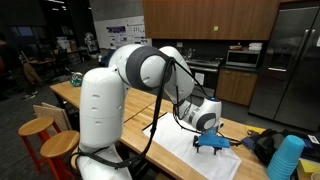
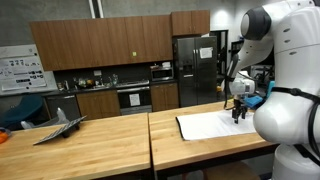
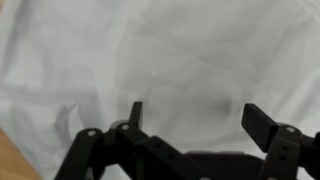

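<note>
My gripper (image 3: 197,118) hangs open just above a white cloth (image 3: 160,50) spread flat on the wooden table; nothing sits between its fingers (image 3: 262,124). In both exterior views the gripper (image 1: 212,146) (image 2: 238,113) points straight down over the white cloth (image 1: 190,152) (image 2: 210,126). The cloth fills nearly the whole wrist view, with faint creases; a sliver of wood shows at the lower left corner.
A wooden table (image 2: 80,145) stretches across a kitchen-like room. A stack of blue cups (image 1: 287,158) and a dark bag (image 1: 263,146) stand near the cloth. Wooden stools (image 1: 38,128) stand beside the table. A grey folded object (image 2: 55,129) lies further along the table.
</note>
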`<state>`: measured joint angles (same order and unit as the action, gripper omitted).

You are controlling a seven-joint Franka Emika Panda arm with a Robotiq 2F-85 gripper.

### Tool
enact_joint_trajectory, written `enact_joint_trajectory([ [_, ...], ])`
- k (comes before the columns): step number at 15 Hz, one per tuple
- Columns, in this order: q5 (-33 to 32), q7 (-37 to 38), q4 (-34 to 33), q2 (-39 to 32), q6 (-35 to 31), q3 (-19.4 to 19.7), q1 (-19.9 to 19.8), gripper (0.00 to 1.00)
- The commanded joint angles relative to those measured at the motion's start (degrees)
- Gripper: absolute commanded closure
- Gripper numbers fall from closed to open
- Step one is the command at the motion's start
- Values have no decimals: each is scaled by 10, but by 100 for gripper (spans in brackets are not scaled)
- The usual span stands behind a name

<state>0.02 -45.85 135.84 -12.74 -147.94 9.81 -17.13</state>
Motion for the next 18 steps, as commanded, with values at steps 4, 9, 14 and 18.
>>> enact_joint_trajectory([
  [4, -51, -5, -48, -52, -25, 16, -21, 0],
  [9, -73, -1, -65, -55, -37, 14, -22, 47],
  [14, -94, 1, -71, -54, -49, 13, -19, 88],
  [18, -109, 9, -74, -56, -56, 13, -11, 100],
])
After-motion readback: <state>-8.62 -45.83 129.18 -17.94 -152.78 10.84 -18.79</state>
